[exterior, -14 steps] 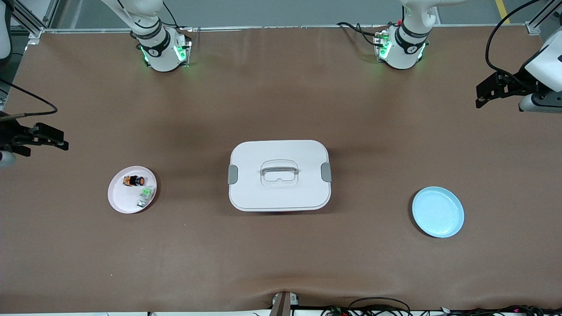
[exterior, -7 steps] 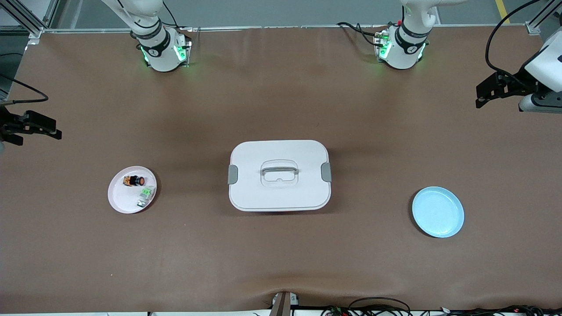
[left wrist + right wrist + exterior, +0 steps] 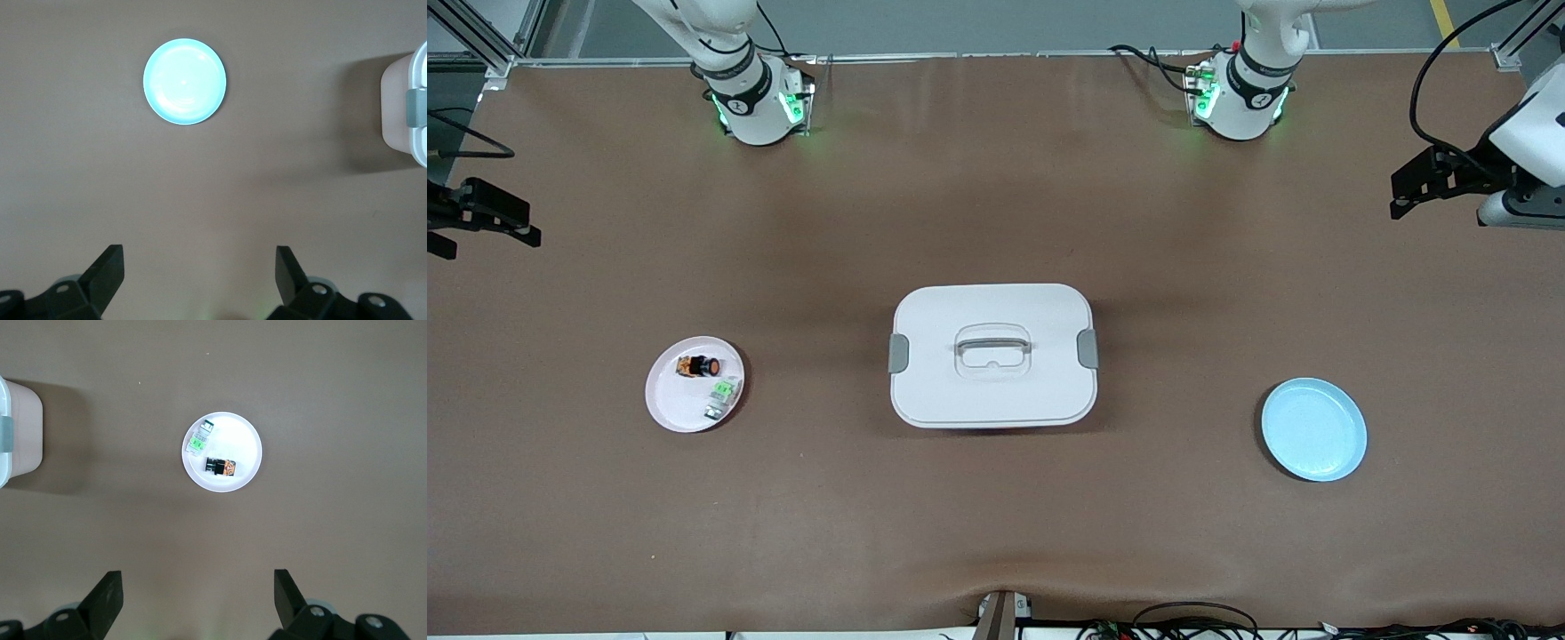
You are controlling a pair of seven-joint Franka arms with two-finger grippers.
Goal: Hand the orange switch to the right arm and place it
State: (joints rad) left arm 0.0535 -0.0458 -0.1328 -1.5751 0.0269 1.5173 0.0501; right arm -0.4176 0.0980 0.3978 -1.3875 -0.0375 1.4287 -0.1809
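1. The orange switch lies in the white plate beside the green-and-white part, toward the right arm's end of the desk.
2. The right gripper hangs over bare desk, fingers wide, empty.
3. The left gripper hangs over bare desk, fingers wide, empty.

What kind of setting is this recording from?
Most likely a robotics lab bench: two bolted-down arm bases with green lights, a brown mat-covered table with cables at its edge, and staged props such as the pink plate holding the orange switch.
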